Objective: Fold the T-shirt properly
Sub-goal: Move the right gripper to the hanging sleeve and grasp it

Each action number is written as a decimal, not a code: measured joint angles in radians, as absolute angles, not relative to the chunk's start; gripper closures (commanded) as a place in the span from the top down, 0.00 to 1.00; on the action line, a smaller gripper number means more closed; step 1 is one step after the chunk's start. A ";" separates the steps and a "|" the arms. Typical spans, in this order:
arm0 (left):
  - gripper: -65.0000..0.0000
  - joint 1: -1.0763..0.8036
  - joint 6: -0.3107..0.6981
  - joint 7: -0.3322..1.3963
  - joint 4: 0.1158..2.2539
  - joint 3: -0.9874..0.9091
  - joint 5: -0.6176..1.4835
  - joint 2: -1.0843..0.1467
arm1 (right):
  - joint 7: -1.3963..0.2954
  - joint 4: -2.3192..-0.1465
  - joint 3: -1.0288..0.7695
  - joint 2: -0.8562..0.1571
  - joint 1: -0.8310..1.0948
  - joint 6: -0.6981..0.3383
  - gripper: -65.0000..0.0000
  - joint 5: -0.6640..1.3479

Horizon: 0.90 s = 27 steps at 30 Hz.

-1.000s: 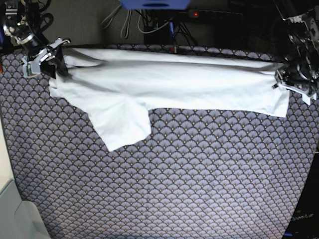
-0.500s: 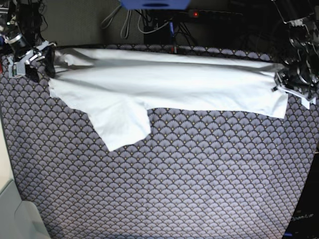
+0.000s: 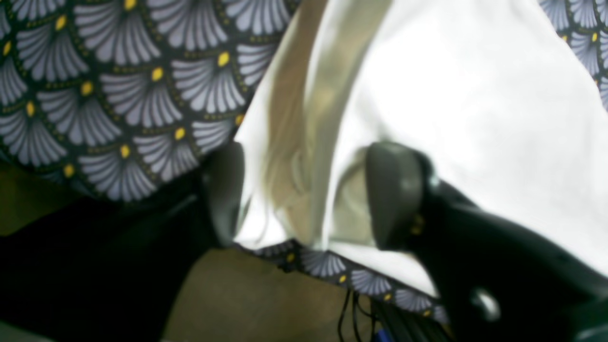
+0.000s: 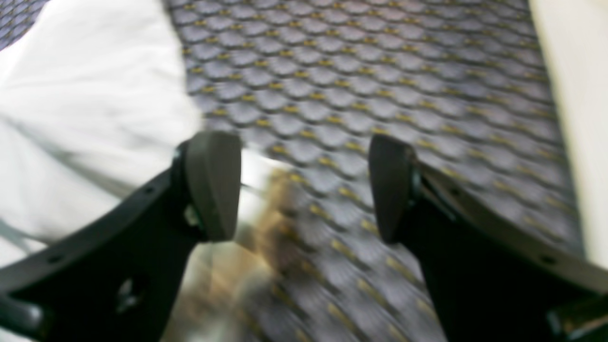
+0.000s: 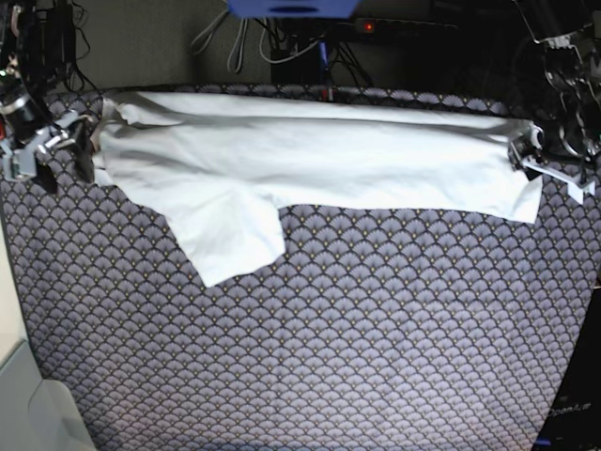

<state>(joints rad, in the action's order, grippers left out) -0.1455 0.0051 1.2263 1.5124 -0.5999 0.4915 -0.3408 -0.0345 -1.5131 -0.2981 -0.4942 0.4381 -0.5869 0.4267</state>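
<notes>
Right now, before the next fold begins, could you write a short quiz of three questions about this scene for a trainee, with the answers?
1. True or false: the right gripper has white cloth clamped between its jaws.
2. In the base view, the T-shirt lies as a long band. Where does its free sleeve point? A: toward the camera. B: away from the camera. C: it is tucked under.
3. What lies between the jaws of the left gripper?

Key
1. False: the jaws are open, and the T-shirt's edge and the fan-patterned tablecloth show between them.
2. A.
3. The T-shirt's edge. The jaws stand apart on either side of it.
</notes>
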 measured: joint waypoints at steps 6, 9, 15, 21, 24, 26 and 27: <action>0.67 -0.136 0.005 1.227 1.512 -0.599 0.495 -0.338 | -0.138 -1.530 -0.002 -0.518 0.212 -0.621 0.66 0.436; 0.67 -0.136 0.004 1.227 1.512 -0.600 0.494 -0.339 | -0.264 -1.507 0.065 -0.493 0.106 -0.609 0.66 0.427; 0.67 -0.139 0.007 1.227 1.512 -0.600 0.498 -0.338 | -0.333 -1.410 0.197 -0.469 -0.076 -0.609 0.70 0.429; 0.67 -0.144 0.007 1.227 1.512 -0.600 0.491 -0.336 | -0.335 -1.174 0.324 -0.441 -0.250 -0.612 0.70 0.430; 0.67 -0.143 0.007 1.227 1.512 -0.599 0.491 -0.333 | -0.323 -1.047 0.358 -0.435 -0.337 -0.609 0.70 0.434; 0.67 -0.144 0.007 1.227 1.512 -0.599 0.491 -0.333 | -0.314 -0.983 0.381 -0.432 -0.381 -0.605 0.70 0.428; 0.67 -0.143 0.007 1.227 1.512 -0.599 0.491 -0.332 | -0.280 -0.953 0.394 -0.431 -0.398 -0.606 0.70 0.430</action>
<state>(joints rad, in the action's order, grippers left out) -0.1432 0.0074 1.2266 1.5116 -0.5995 0.4911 -0.3325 -0.2802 -0.9527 0.3943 -0.4313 -0.3981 -0.6056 0.4305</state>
